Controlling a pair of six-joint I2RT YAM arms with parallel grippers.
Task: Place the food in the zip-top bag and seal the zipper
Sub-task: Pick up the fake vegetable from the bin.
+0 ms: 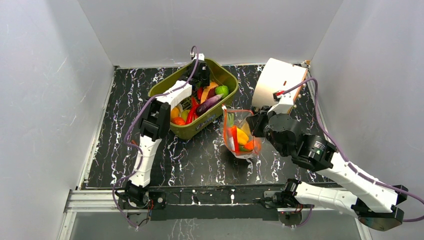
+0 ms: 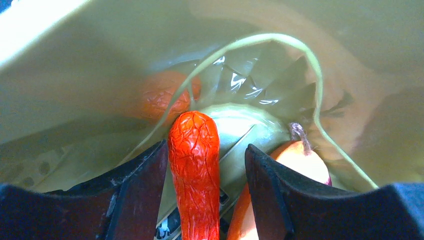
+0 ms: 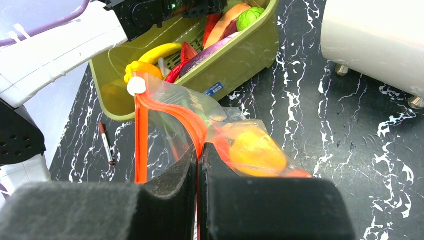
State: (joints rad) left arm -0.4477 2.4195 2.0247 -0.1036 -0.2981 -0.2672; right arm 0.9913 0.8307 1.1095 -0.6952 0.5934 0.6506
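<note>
The clear zip-top bag (image 1: 240,137) stands mouth-up at the table's middle, with a yellow pepper (image 3: 255,150) and other food inside. My right gripper (image 3: 200,147) is shut on the red-orange zipper (image 3: 141,135) at the bag's rim and holds the mouth up. My left gripper (image 1: 201,75) reaches down into the olive tub (image 1: 192,127). There it stands open around a red chilli (image 2: 195,165): the left finger lies against the chilli and a gap shows on the right. An orange piece (image 2: 300,160) lies just outside the right finger. More food sits in the tub, including a green piece (image 1: 221,90) and a purple one (image 1: 210,104).
A white box (image 1: 277,80) on small feet stands at the back right, close behind the right arm. A thin pen-like stick (image 3: 106,145) lies on the black marbled table beside the tub. Grey walls close in the table on three sides.
</note>
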